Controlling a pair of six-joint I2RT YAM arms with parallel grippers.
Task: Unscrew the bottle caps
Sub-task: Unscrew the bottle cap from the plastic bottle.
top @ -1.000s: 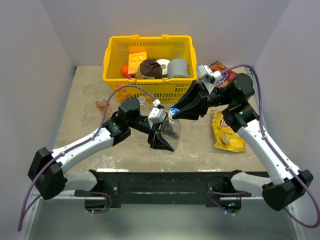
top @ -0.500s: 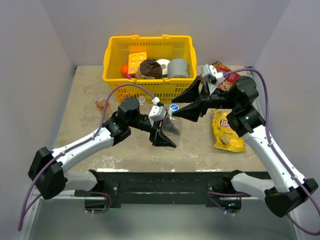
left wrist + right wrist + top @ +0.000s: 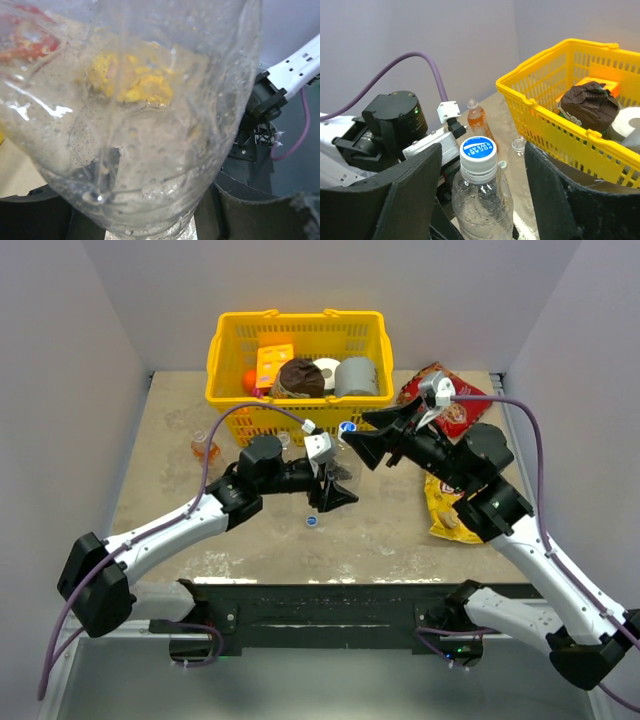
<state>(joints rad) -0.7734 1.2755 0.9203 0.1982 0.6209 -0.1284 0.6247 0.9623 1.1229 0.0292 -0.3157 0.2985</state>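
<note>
My left gripper is shut on the body of a clear bottle and holds it upright above the table. That bottle fills the left wrist view, with the jaws at its lower part. Its blue-faced cap is on, and shows clearly in the right wrist view. My right gripper is open, with one finger on each side of the cap and touching nothing. An orange bottle and an uncapped clear bottle stand at the left. A loose cap lies on the table.
A yellow basket with a grey can, rolls and packets stands at the back. A yellow chip bag and a red bag lie at the right. Another small cap lies near the uncapped bottle.
My left gripper has moved the clear bottle and turned it upright toward the basket. My right gripper has drawn back and stands open around the cap. A loose cap now shows on the table.
</note>
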